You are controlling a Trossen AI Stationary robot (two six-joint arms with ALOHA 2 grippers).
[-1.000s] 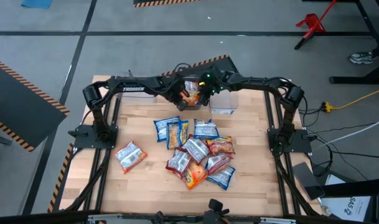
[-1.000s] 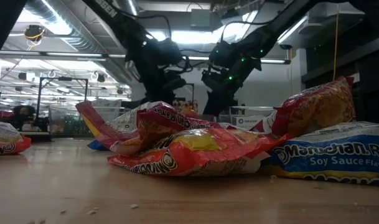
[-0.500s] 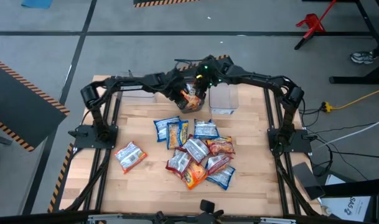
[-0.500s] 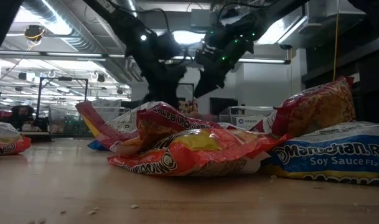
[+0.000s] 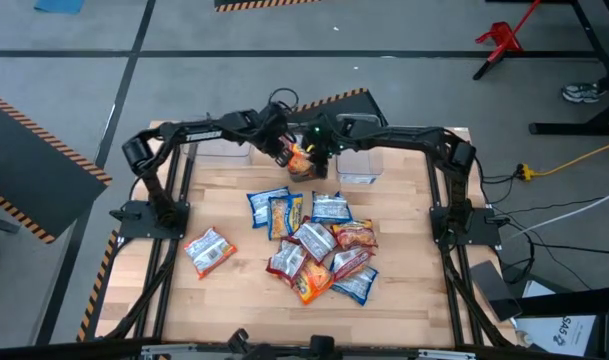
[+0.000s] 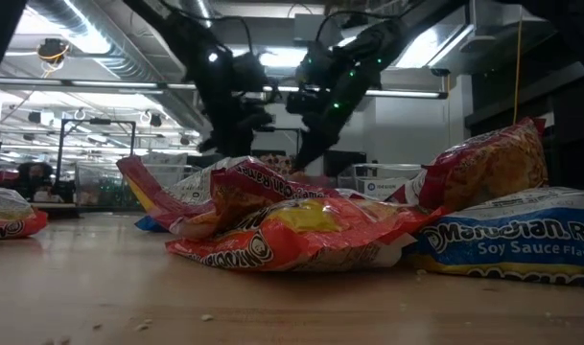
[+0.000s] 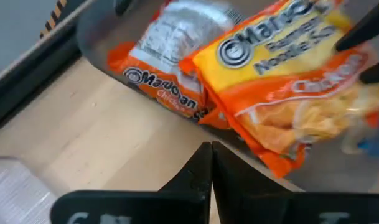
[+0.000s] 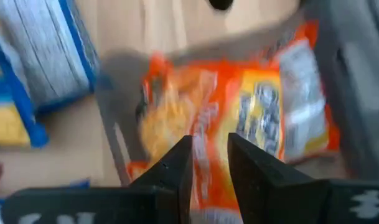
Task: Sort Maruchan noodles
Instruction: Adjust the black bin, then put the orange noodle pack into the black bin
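**Both arms shift left over the back bins**

Since a second ago, both grippers have slid toward the left along the back of the surface (image 5: 214, 205), the right arm reaching farther across than before. The left gripper (image 5: 281, 152) hangs over the middle clear bin (image 5: 306, 170), its fingers (image 7: 201, 177) pressed together with nothing between them. Just beside it, the right gripper (image 5: 322, 150) hovers above the same bin, its fingers (image 8: 173, 171) a narrow gap apart and holding the upper orange packet.

Below them, two orange packets (image 7: 282, 81) lie in the bin, one overlapping the other; the upper shows its yellow-and-orange front, the lower its printed back. In the right wrist view the orange packets (image 8: 239, 124) sit directly under the fingers, with a blue packet (image 8: 40, 62) off to one side.

The remaining Maruchan noodles (image 5: 314, 245) stay heaped mid-surface: blue-and-yellow ones toward the back, red-and-silver and orange ones nearer the front. A single red-and-silver packet (image 5: 208, 250) lies well apart on the left. From the low view, an orange-and-yellow packet (image 6: 301, 235) fills the foreground, with a soy sauce packet (image 6: 522, 240) beside it.
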